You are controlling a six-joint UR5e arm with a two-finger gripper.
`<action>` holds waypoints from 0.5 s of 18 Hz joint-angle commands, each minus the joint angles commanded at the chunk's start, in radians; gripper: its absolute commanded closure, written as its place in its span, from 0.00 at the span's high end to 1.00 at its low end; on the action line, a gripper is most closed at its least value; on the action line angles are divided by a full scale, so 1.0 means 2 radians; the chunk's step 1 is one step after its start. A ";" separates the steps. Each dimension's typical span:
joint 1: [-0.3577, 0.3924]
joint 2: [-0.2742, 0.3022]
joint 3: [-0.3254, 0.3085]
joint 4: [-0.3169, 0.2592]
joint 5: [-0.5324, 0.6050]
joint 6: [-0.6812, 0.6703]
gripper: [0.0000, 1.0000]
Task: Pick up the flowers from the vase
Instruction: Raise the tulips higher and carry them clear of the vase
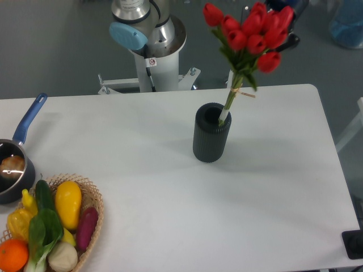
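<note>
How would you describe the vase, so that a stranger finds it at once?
On the white table, look right of the middle, toward the far edge. The vase is the dark grey ribbed cylinder standing alone, with red tulips rising from its mouth.

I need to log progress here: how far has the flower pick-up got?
Done: the flowers are gripped and raised, blooms well above the vase. In hand: the lift, with the stem ends at the vase mouth. Left: clearing the stems fully. The gripper is mostly hidden behind the blooms.
</note>
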 joint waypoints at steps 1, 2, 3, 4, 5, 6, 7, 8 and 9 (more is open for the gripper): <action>0.002 0.000 0.000 0.000 0.000 0.000 0.34; 0.003 0.000 0.000 -0.001 -0.002 -0.001 0.34; 0.003 0.001 0.000 -0.001 -0.005 -0.001 0.34; 0.003 0.001 0.000 0.000 -0.011 -0.001 0.34; 0.004 -0.001 0.000 0.000 -0.018 -0.001 0.34; 0.004 -0.005 -0.001 0.001 -0.023 -0.001 0.34; 0.004 -0.008 -0.001 0.002 -0.024 -0.001 0.34; 0.005 -0.009 0.000 0.002 -0.026 -0.002 0.34; 0.005 -0.010 0.000 0.002 -0.030 -0.008 0.34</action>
